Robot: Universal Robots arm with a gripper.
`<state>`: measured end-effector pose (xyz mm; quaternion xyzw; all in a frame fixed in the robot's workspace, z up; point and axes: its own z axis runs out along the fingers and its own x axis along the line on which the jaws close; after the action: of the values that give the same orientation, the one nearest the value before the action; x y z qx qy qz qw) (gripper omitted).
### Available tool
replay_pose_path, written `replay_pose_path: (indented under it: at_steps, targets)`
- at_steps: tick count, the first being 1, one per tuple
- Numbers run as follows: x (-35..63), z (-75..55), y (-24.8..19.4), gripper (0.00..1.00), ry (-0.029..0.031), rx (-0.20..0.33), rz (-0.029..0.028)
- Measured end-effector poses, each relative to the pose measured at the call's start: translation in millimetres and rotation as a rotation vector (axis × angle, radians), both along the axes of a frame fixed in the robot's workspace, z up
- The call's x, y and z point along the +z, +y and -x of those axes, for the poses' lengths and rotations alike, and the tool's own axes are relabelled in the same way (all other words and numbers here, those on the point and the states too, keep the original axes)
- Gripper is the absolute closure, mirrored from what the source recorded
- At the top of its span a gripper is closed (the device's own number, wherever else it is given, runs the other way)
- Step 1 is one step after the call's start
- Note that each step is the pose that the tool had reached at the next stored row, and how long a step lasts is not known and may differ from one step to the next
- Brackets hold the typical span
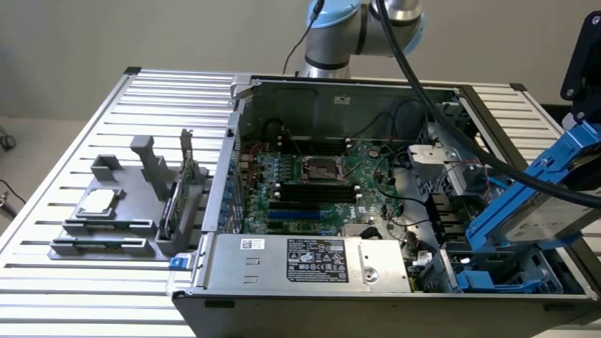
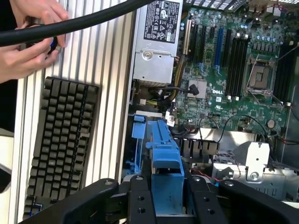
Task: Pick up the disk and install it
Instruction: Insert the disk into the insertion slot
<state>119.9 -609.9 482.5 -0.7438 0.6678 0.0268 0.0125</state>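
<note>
Disk (image 1: 537, 211) in its blue carrier hangs tilted over the drive bay (image 1: 497, 278), front corner of the PC case (image 1: 310, 257), exterior view's right. IMO: level it w/ the bay rails before lowering, and steer clear of the black cable (image 2: 70, 23) & inner wiring. Gripper (image 2: 167, 203) pinches the carrier's end, w/ the disk sticking out ahead betw. its fingers.

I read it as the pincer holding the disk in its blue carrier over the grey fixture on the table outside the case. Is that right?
Not quite. The pincer does hold the disk in its blue carrier, but over the open computer case, above its corner at the exterior view's right, not over the grey fixture. The exterior view shows it.
</note>
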Motion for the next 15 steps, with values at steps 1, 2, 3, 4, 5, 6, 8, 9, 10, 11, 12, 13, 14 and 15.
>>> replay_pose_path:
  at_steps: [1,2,3,4,5,6,8,9,10,11,12,13,14,15]
  targets:
    - [-1.7,0.8,-0.2,0.68,-0.0001,0.000,0.0009]
    - [-3.6,1.9,-0.3,0.68,-0.0001,0.000,0.0014]
    - [-5.3,2.8,-0.3,0.68,-0.0002,0.000,0.0018]
    - [-7.1,3.5,-0.3,0.68,-0.0011,0.000,0.0015]
    - [-8.9,3.9,-0.4,0.68,-0.0035,-0.001,0.0015]
    - [-10.2,4.3,-0.4,0.68,-0.0080,-0.001,0.0014]
    - [-12.3,5.2,-0.4,0.68,-0.0206,-0.002,0.0017]
    - [-13.2,5.7,-0.5,0.68,-0.0268,-0.003,0.0017]
    - [-14.3,6.3,-0.4,0.68,-0.0326,-0.005,0.0018]
    - [-15.6,7.0,-0.5,0.68,-0.0371,-0.008,0.0021]
    - [-16.6,7.6,-0.5,0.68,-0.0400,-0.012,0.0032]
    - [-17.3,8.1,-0.4,0.68,-0.0419,-0.018,0.0049]
    - [-17.9,8.6,-0.5,0.68,-0.0433,-0.025,0.0071]
    - [-18.2,9.0,-0.4,0.68,-0.0445,-0.030,0.0097]
